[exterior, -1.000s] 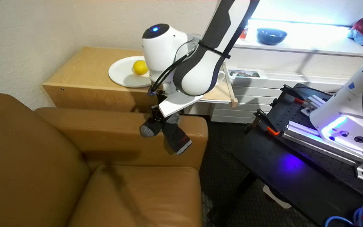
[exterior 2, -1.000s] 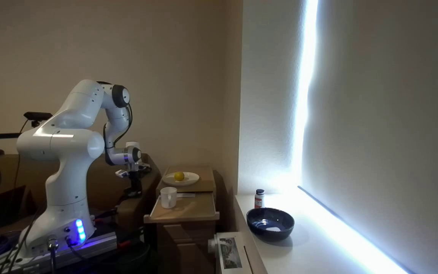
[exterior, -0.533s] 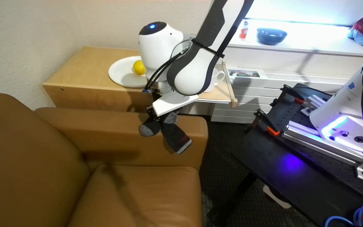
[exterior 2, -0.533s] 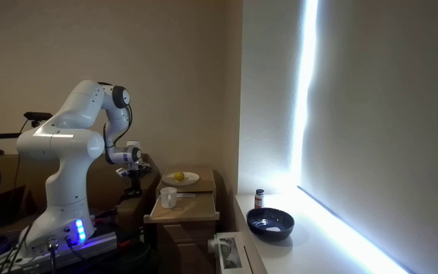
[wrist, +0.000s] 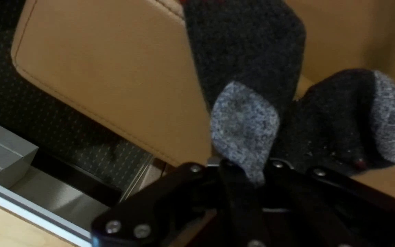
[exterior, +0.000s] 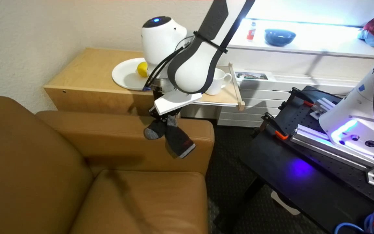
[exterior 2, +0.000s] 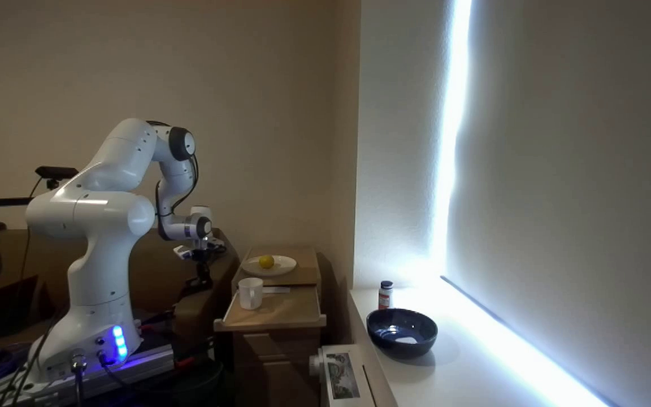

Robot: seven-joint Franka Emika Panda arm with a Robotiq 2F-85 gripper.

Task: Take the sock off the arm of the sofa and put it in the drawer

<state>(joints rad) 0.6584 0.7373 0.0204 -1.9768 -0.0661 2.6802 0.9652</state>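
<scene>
My gripper is just above the padded arm of the sofa. It is shut on the sock, dark grey with paler ends. In the wrist view a pale grey patch of the sock narrows to a pinch between the fingers of the gripper. The sock's two ends spread apart, and the longer one hangs over the side of the arm towards the seat of the sofa. The drawer stands pulled out from the pale cabinet; its white-edged corner shows in the wrist view.
A white mug stands in the drawer towards one side. On the cabinet top a white plate holds a yellow lemon. A black table carries the robot's base. The windowsill has a dark bowl and a small bottle.
The gripper has closed on the sock, bunching its pale patch. It has shifted a little sideways, uncovering more of the mug. The sock's longer end has shifted slightly.
</scene>
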